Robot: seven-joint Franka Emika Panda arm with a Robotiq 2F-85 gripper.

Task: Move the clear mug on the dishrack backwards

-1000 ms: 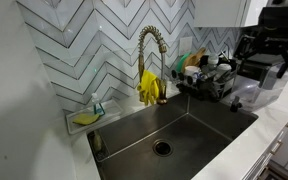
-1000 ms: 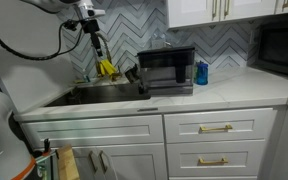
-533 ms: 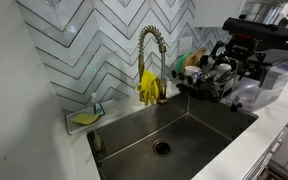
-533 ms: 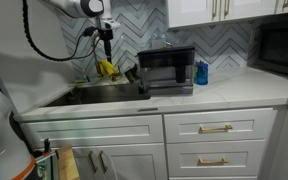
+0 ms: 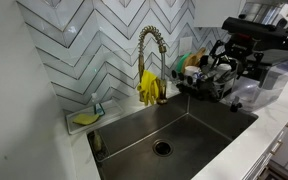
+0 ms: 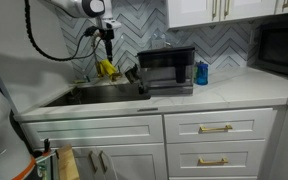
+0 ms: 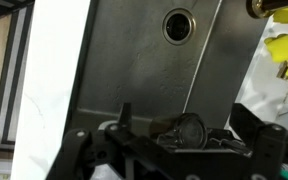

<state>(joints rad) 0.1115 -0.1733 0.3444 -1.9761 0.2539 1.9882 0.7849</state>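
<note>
The clear mug [image 7: 189,130] shows in the wrist view, lying on its side with its mouth toward the camera. My gripper [image 7: 184,118] is open, with one finger on each side of the mug and not touching it. In an exterior view my gripper [image 5: 231,62] hangs just over the black wire dishrack [image 5: 206,88], which is crowded with pale dishes and green and yellow items. In an exterior view the gripper [image 6: 108,42] points down beside the faucet area. The mug is too small to make out in both exterior views.
A steel sink [image 5: 169,135] with a drain [image 7: 179,25] lies beside the rack. A gold faucet [image 5: 149,45] carries yellow gloves [image 5: 150,88]. A soap tray [image 5: 84,118] sits on the ledge. A black microwave [image 6: 166,70] and a blue bottle [image 6: 201,72] stand on the counter.
Over the last second the arm moved from beyond the rack to a spot right over it. In the last half second the arm moved only slightly.
</note>
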